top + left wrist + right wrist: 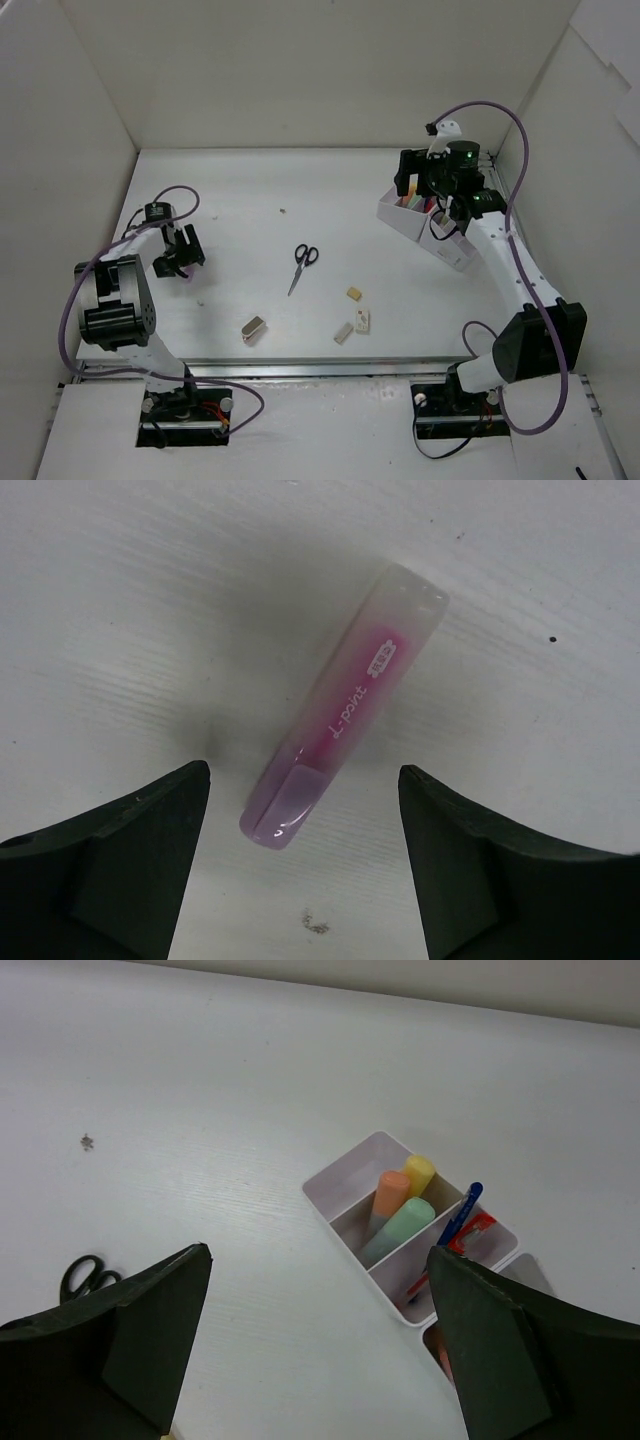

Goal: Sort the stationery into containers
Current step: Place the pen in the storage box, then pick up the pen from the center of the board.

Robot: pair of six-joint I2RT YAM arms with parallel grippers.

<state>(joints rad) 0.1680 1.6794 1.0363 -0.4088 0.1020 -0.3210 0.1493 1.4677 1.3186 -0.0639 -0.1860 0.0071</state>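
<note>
A pink marker (pixel 345 705) lies on the table between the fingers of my left gripper (pixel 305 810), which is open just above it; in the top view my left gripper (pixel 178 255) partly hides it. My right gripper (pixel 425 185) is open and empty over the white tray (pixel 400 218). In the right wrist view the tray (pixel 345 1182) holds orange (pixel 390 1195), yellow (pixel 419 1172) and pale-green (pixel 408 1222) markers and a blue pen (pixel 460 1212). Black-handled scissors (pixel 303 265), three beige erasers (pixel 354 293) (pixel 362 320) (pixel 343 333) and a metallic block (pixel 253 329) lie on the table.
White walls enclose the table on the left, back and right. A red item (pixel 478 1230) sits beside the blue pen. The scissors (pixel 85 1275) show at the left in the right wrist view. A small dark speck (pixel 283 210) lies on the table.
</note>
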